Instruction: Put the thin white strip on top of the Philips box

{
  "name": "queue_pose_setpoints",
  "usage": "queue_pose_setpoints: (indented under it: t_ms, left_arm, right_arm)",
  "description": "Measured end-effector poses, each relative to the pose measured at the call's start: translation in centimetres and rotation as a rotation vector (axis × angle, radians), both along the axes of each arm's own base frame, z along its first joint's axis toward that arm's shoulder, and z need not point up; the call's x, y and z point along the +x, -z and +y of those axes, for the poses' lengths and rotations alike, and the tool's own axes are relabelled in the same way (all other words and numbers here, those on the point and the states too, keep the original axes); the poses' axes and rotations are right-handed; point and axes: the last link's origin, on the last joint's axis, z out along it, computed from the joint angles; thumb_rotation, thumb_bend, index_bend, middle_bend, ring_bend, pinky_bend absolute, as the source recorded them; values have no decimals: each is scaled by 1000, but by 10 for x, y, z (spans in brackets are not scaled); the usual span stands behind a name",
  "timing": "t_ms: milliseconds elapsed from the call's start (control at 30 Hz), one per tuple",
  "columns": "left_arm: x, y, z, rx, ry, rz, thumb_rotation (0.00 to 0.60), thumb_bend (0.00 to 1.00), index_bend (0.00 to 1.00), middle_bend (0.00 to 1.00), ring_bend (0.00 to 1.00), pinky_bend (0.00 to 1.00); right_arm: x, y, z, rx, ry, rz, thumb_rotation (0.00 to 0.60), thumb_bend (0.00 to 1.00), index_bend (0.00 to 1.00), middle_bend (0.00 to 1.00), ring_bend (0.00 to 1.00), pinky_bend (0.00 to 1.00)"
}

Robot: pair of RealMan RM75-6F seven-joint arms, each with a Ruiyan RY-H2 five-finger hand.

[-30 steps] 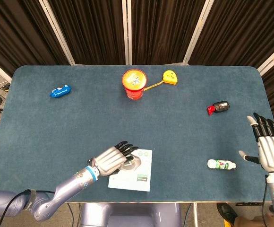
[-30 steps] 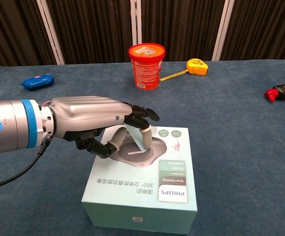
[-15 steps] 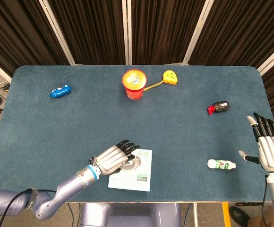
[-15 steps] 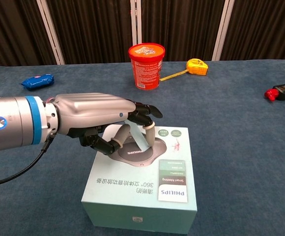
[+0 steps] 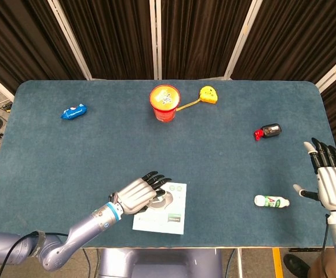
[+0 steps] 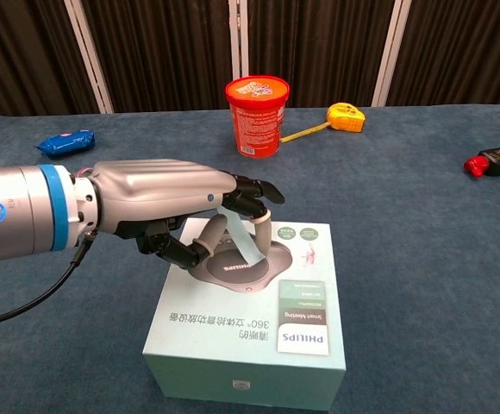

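The pale green Philips box [image 6: 259, 332] [image 5: 169, 219] stands at the table's near edge. My left hand [image 6: 168, 207] [image 5: 138, 193] hovers over the box's far left corner. It pinches the thin white strip [image 6: 241, 237] between thumb and fingertips, and the strip hangs slanted just above the box top. In the head view the hand hides the strip. My right hand [image 5: 332, 180] stands open with fingers spread at the table's right edge, holding nothing.
A red tub [image 5: 165, 103] and a yellow tape measure [image 5: 208, 94] stand at the back. A blue packet [image 5: 74, 111] lies back left. A black and red item [image 5: 268, 131] and a small white bottle [image 5: 271, 201] lie to the right.
The left hand has lifted slightly and its fingers shifted on the strip, which now slants lower over the box top. The right hand has barely moved.
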Motion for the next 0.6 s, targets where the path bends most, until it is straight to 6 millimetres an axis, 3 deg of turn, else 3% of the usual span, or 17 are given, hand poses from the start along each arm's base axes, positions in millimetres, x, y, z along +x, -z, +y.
queue_pose_setpoints:
  t_ms: [600]
  left_arm:
    - [-5,-1,-2,-3,-1,17,600,1000,313,0,0,0]
  right_arm:
    - [-1,-1,0,-1,3,-1,600,0,70,0,0,0]
